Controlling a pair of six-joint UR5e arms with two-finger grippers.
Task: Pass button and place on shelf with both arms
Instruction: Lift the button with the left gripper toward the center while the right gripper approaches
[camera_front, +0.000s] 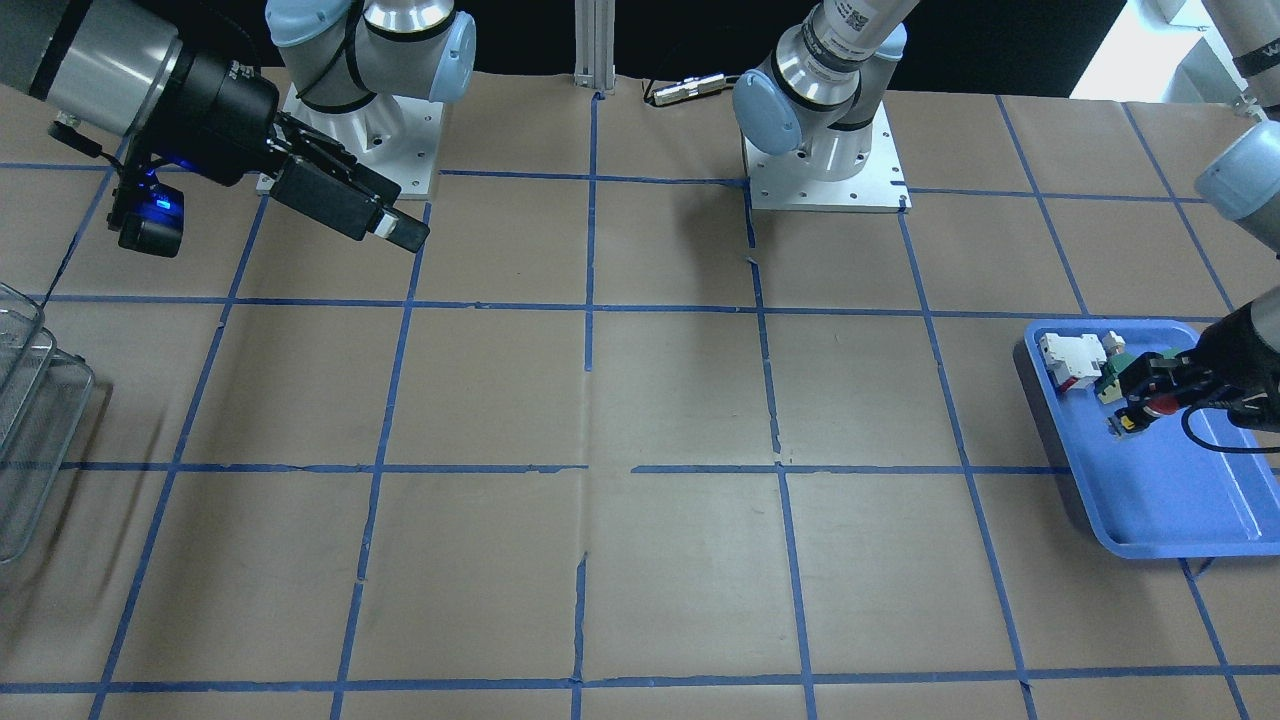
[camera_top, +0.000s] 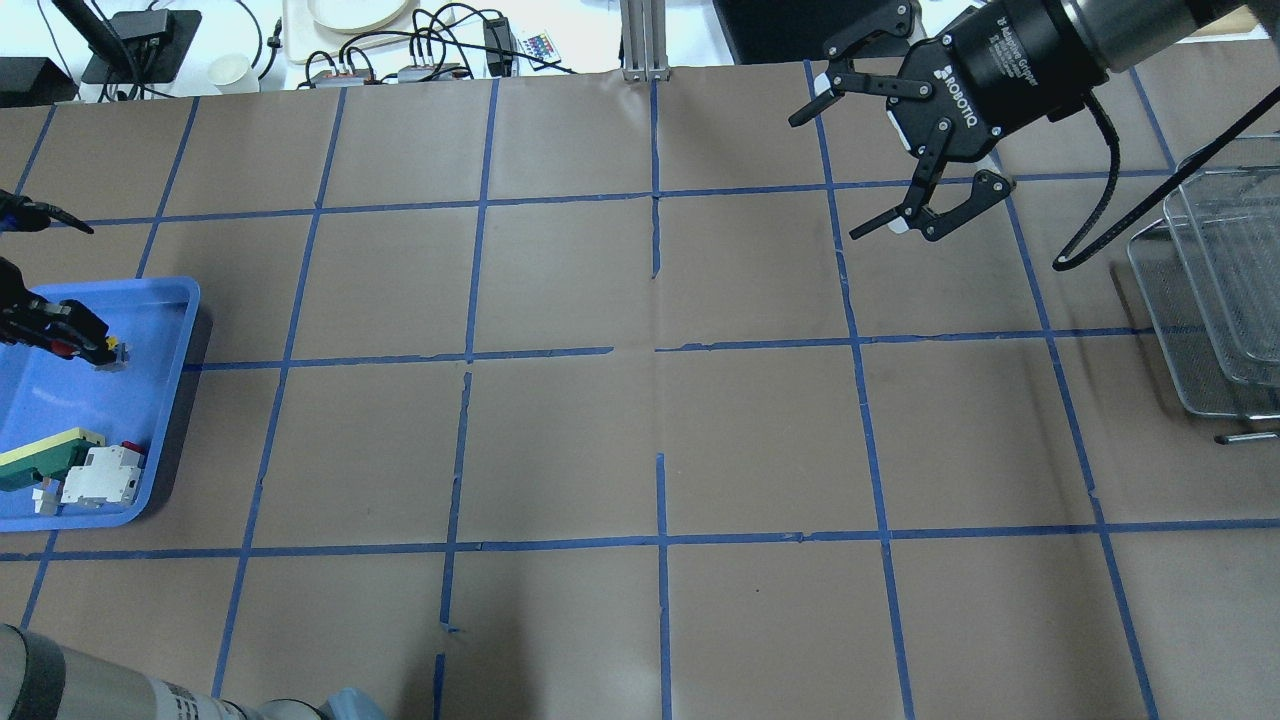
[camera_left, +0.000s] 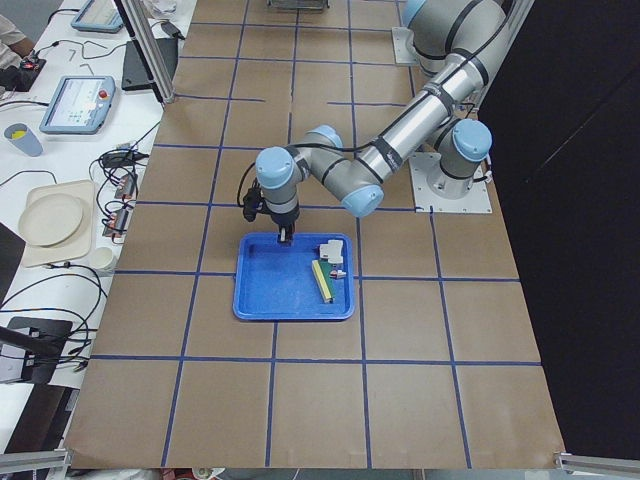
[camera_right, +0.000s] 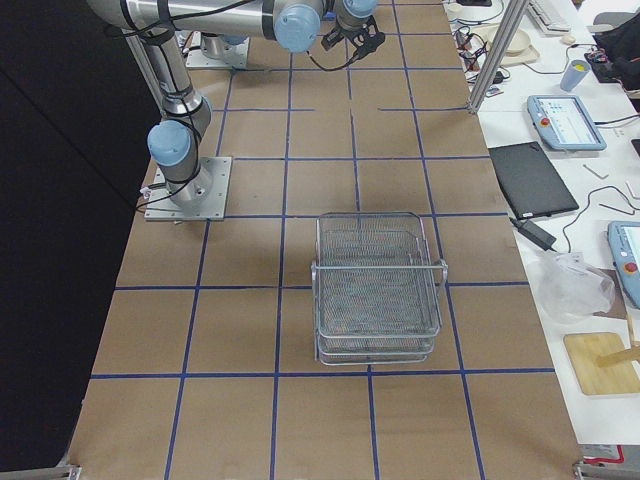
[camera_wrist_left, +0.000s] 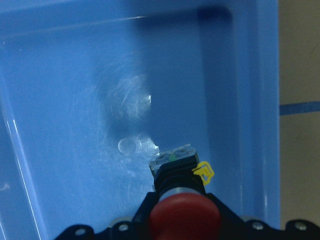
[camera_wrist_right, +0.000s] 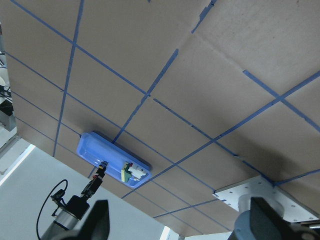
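The button, with its red cap, yellow ring and clear back block, is held in my left gripper, which is shut on it over the blue tray. The overhead view shows the same gripper at the tray's far end, with the button sticking out of it. My right gripper is open and empty, hovering above the far right of the table. The wire-mesh shelf stands at the table's right edge and also shows in the exterior right view.
A white-and-red block and a green-and-yellow wedge lie at the near end of the blue tray. Brown paper with blue tape lines covers the table. Cables and devices lie beyond the far edge.
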